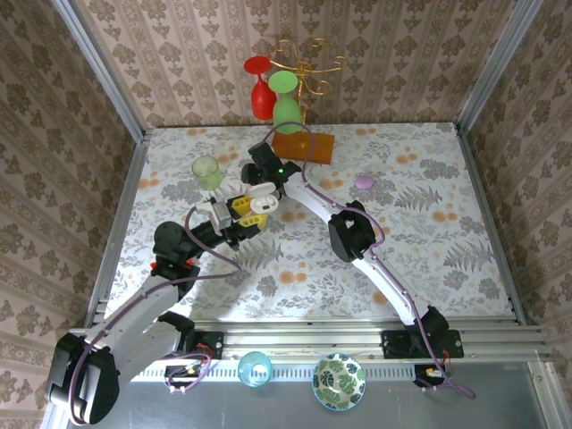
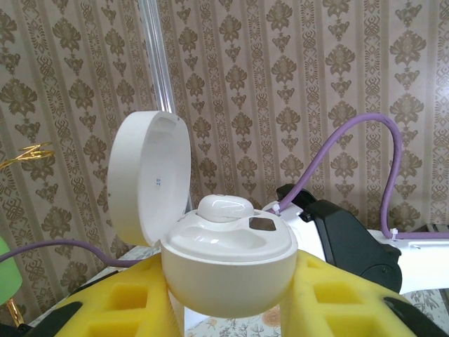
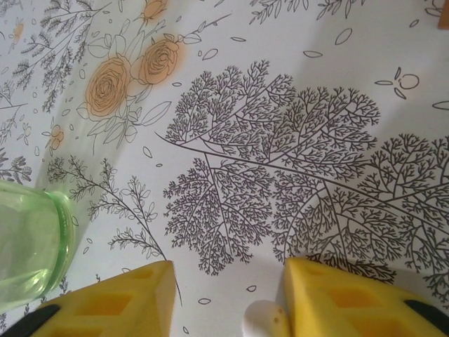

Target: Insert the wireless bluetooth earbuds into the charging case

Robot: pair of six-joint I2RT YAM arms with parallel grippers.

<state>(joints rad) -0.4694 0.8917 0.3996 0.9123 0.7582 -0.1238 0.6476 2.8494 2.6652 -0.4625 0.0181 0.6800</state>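
Your left gripper (image 2: 231,302) clamps its fingers on the white egg-shaped plastic charging case (image 2: 224,263), its open lid bearing a tiny unreadable blue mark, with a whitish plastic earbud (image 2: 224,208) seated in it above them, while your right gripper (image 3: 228,298) holds its fingers apart, a pale green glass (image 3: 28,246) just beside one of them.

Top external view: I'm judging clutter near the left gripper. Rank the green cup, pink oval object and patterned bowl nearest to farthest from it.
From the left gripper:
1. green cup, just left
2. pink oval object, far right
3. patterned bowl, by the arm bases
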